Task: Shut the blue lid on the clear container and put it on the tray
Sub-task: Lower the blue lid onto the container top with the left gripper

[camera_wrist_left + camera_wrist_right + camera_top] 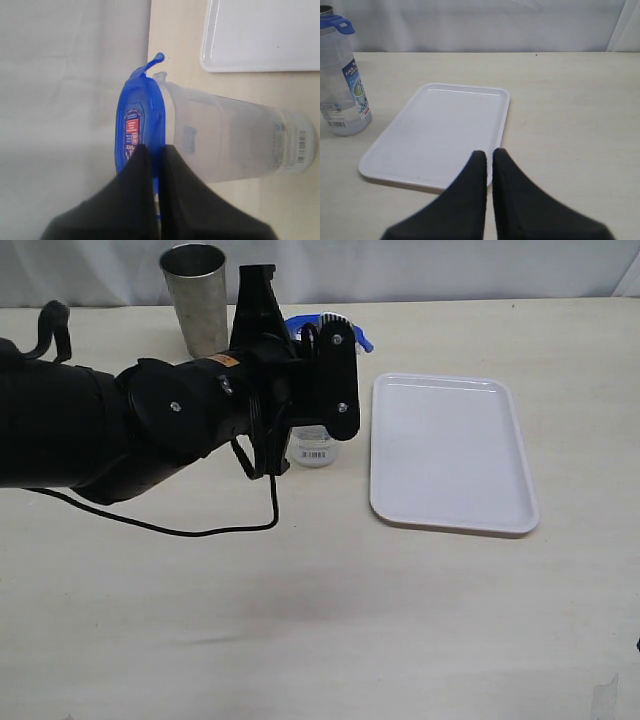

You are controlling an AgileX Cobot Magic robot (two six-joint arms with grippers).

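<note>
Looking at the exterior view, you have the tall clear plastic container upright on the beige table, centre frame, just left of the flat white rectangular tray, not on it. The small round blue plastic lid sits on top. The left gripper is pinched narrow on a lid flap. The right gripper is fully closed, empty, well away from the tray.

exterior: high, looks down over desk | left wrist: tight on clear container | right wrist: low, farther back, across tray | shared: clear container, tray in all
</note>
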